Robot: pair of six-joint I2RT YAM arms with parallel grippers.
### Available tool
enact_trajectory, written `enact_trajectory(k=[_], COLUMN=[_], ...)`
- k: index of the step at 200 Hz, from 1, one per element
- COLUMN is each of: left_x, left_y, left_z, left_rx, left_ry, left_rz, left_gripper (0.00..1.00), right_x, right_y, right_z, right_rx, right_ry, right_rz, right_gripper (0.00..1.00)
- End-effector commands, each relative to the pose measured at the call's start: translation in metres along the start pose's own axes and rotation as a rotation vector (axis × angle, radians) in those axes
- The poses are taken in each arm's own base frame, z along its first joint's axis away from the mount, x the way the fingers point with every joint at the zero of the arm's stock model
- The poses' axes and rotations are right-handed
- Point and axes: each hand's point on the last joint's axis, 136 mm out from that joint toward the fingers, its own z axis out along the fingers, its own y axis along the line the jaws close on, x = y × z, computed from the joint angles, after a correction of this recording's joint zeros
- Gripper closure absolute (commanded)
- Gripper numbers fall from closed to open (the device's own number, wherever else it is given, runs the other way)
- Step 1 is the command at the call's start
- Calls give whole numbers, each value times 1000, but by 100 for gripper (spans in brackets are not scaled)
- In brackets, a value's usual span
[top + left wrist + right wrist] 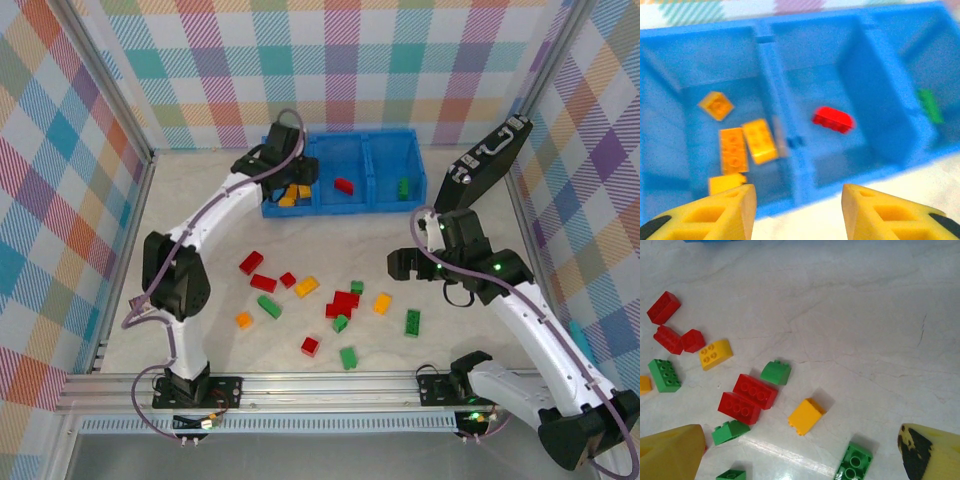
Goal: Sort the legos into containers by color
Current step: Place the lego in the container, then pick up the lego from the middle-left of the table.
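we see the blue bin (350, 211) at 12 o'clock on the table (200, 230), three containers (875, 75) in a row. left one: four orange-yellow legos (735, 150). middle: one red lego (833, 120). right: one green lego (930, 105). left gripper (797, 210) hangs over the left/middle divider, fingers apart, nothing between them. loose legos (345, 300) lie mixed from table centre toward 6 o'clock: red, green, orange-yellow. right gripper (800, 440) hovers above them from the 3 o'clock side, jaws wide apart, empty. table is pale, marble-look. black case (488, 160) with handle stands at 2 o'clock by the right wall. pastel plaid walls (350, 60) on three sides. aluminium rail (330, 385) at 6 o'clock.
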Motion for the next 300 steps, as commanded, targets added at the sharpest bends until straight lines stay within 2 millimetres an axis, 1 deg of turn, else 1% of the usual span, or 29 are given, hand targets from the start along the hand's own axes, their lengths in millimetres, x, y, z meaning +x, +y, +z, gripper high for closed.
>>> enact_trajectory(k=[1,23,37,52,64,80,119,133,159,170,178,198,210,233,267,300], left_x=[59,88,100,114,130,149,182,195,217,225,232,249,259,278,294,309], left_y=[-43,-84,-103,-125,-143,-159,-175,-179,-194,-193,-191,-196,-200,-203,-218,-222], left_z=[-3,-10,-11,-13,-15,-19,-27,-27,-29,-29,-28,-30,-31,-28,-24,-22], left_rx=[85,140,150,190,217,216,192,188,206,177,160,177,175,151,169,165], left_ry=[176,223,247,278,299,322,379,394,422,440,464,523,545,566,577,590], left_rz=[68,189,251,259,268,284,302,291,296,310,311,300,298,307,289,259], left_gripper=[52,51,51,50,48,48,47,46,45,44,43,41,35,32,31,33], right_x=[-30,-47,-54,-57,-57,-54,-47,-47,-48,-49,-50,-51,-50,-51,-53,-52], right_y=[6,14,22,29,33,36,35,35,37,38,38,38,39,41,39,35], right_z=[-10,-32,-47,-60,-68,-78,-90,-92,-92,-93,-93,-91,-88,-82,-80,-79], right_rx=[-9,-38,-58,-86,-99,-113,-104,-103,-109,-112,-111,-113,-119,-131,-120,-99], right_ry=[-95,-201,-223,-233,-235,-234,-245,-250,-253,-255,-256,-257,-246,-232,-229,-228], right_rz=[-37,-66,-89,-111,-125,-142,-181,-194,-200,-201,-203,-207,-204,-200,-200,-199], right_gripper=[1,1,1,1,1,1,1,1,1,1,1,1,1,1,1,1])
